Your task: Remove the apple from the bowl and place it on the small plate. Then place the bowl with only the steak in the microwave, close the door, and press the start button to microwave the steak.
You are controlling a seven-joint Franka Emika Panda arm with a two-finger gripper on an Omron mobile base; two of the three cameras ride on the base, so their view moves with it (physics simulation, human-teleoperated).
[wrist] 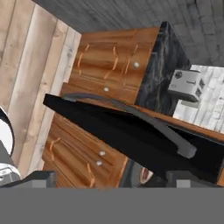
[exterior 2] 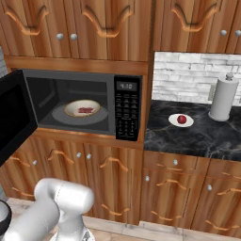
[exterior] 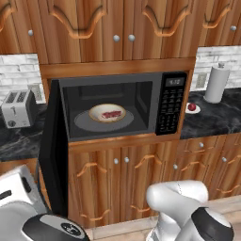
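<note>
Hand view, fingers (wrist: 39,178) released wide, door (wrist: 131,135) handle just beyond, untouched, between their tips.

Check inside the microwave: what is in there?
The bowl sits on the turntable inside the microwave, holding the steak. The glass beneath the bowl is covered.

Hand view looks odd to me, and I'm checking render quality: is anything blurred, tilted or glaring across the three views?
Hand view: rolled, the door runs diagonally, edges soft. Left base view: even light, the microwave cavity dim, the steak readable. Right base view: sharp, no glare.
</note>
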